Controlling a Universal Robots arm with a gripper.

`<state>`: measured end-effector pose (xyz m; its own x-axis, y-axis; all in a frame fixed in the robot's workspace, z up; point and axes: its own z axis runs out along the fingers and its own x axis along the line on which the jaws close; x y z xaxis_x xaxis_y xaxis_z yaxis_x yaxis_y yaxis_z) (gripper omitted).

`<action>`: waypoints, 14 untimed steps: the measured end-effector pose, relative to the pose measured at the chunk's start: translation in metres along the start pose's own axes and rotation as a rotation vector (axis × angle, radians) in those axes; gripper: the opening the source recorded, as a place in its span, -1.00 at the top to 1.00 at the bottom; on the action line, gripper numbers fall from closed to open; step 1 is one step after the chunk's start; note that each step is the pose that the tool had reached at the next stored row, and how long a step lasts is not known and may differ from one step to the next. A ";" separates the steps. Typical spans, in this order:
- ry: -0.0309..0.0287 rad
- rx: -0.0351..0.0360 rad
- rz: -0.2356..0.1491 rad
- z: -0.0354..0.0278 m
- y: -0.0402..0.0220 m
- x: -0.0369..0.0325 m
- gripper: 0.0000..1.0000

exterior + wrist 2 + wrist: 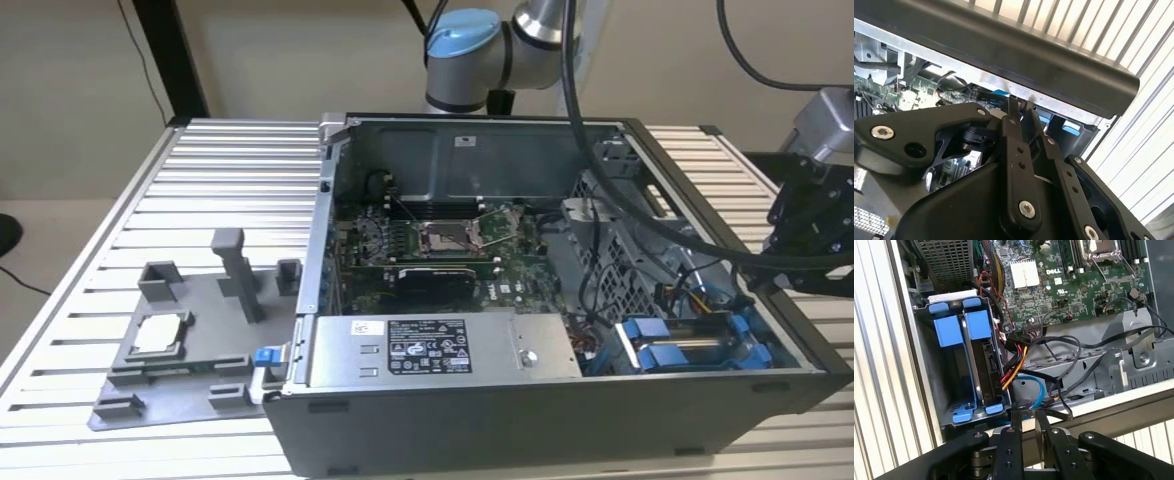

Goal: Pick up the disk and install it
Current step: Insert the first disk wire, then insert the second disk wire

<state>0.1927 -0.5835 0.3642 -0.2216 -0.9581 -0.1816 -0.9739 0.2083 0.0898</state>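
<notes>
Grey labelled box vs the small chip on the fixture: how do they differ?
Size: the box is big, the chip small. Place: the box sits inside the case, the chip on the fixture outside it. The box bears a label, the chip none visible. Both are silver-grey.

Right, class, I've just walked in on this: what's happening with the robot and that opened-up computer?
A single robot arm is working on an open computer case that lies on a slatted table. In the first wrist view, its claw hangs over the case's side wall, right beside the drive cage. Two blue carriers sit in that cage. Whether the disk is fully seated there cannot be told.
</notes>
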 end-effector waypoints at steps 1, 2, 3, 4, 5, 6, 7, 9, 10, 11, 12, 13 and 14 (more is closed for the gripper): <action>0.0001 -0.0004 0.000 0.0000 -0.0002 0.0000 -1.00; 0.0003 -0.0014 0.001 0.0001 -0.0004 0.0000 -1.00; 0.0005 -0.0026 0.001 0.0002 -0.0007 0.0000 -1.00; 0.0007 -0.0037 0.002 0.0002 -0.0011 0.0000 -1.00; 0.0009 -0.0049 0.002 0.0002 -0.0018 0.0000 -1.00; 0.0013 -0.0061 0.003 0.0002 -0.0025 0.0001 -1.00; 0.0016 -0.0076 0.005 0.0003 -0.0029 0.0002 -1.00; 0.0021 -0.0121 0.009 0.0013 -0.0033 0.0006 -1.00; 0.0029 -0.0153 0.011 0.0019 -0.0034 0.0008 -1.00; 0.0036 -0.0188 0.014 0.0024 -0.0035 0.0010 -1.00; 0.0043 -0.0222 0.018 0.0030 -0.0036 0.0014 -1.00; 0.0047 -0.0258 0.021 0.0037 -0.0038 0.0018 -1.00; 0.0054 -0.0295 0.024 0.0043 -0.0039 0.0023 -1.00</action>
<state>0.1958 -0.5856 0.3592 -0.2449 -0.9538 -0.1738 -0.9664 0.2257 0.1229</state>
